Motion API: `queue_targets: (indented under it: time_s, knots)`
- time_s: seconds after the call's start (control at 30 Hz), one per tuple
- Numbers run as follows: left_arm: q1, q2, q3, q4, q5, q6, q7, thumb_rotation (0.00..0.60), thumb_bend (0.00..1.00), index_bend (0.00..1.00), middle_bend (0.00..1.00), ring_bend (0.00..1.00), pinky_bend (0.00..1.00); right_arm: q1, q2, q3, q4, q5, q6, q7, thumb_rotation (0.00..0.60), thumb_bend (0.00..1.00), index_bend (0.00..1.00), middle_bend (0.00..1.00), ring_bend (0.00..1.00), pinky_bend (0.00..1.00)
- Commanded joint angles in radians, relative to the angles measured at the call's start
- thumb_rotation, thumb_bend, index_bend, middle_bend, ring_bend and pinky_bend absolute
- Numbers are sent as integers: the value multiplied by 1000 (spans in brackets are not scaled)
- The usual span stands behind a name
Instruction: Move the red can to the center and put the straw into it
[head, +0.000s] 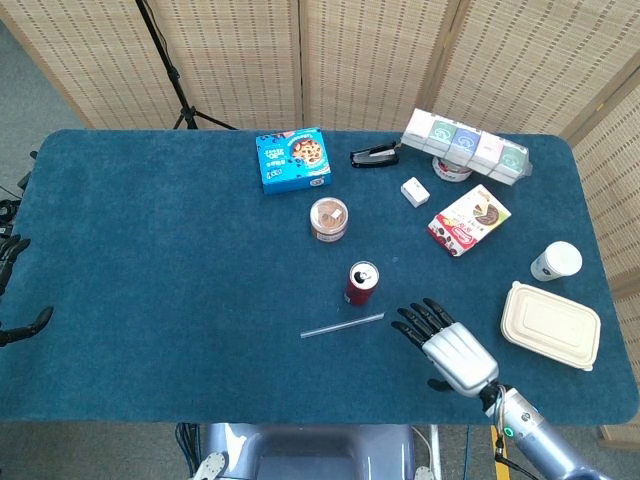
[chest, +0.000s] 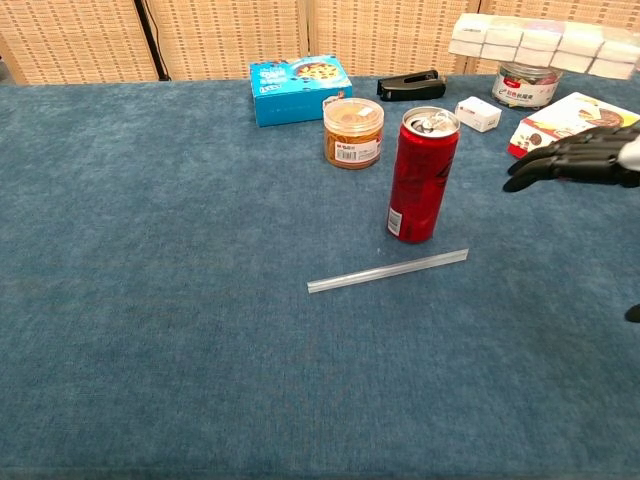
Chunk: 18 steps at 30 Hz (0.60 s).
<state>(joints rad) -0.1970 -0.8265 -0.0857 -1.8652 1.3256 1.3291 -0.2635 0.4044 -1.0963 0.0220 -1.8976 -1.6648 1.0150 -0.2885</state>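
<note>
The can (head: 361, 282) stands upright near the middle of the table (head: 150, 260), its opened top facing up, with the straw (head: 342, 325) lying flat just at its 6 o'clock, close to the can's base but apart from it. In the chest view the straw runs from lower left up to the right, its right end below the can. The right hand (head: 448, 344) hovers above the cloth at about 4 o'clock from the can, fingers spread and pointing toward it, holding nothing; it touches neither can nor straw. The left hand (head: 12, 290) shows only as dark fingertips at the table's 9 o'clock edge, well apart from everything, and whether its fingers are apart or curled I cannot tell. The step in hand looks like the reach for the can. It seems already close to center, so only a short slide or lift should be needed. Best to come in from 3 o'clock, wrap the fingers around the can's mid-body rather than its rim, and keep it upright, since it is tall, narrow and open. The hand should stay above the straw so it is not rolled away. The jar (head: 328, 218) at the can's 11 o'clock stands near enough to mind.
</note>
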Motion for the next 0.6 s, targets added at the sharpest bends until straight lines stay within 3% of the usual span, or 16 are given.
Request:
queue_targets:
  time_s: [0.03, 0.33, 0.6]
  knots:
    - [2, 0, -2, 3, 3, -1, -6, 600, 303, 0, 0, 0, 0, 37, -35, 8, -7, 30, -55, -11, 600, 0, 124, 88, 0, 39]
    - [-3, -2, -6, 8, 9, -21, -7, 600, 303, 0, 0, 0, 0, 118, -155, 29, 12, 83, -140, -62, 600, 0, 163, 156, 48, 124]
    - [-7, -2, -7, 7, 17, -36, -10, 600, 303, 0, 0, 0, 0, 181, -285, 69, 79, 219, -189, -156, 600, 7, 213, 182, 102, 191]
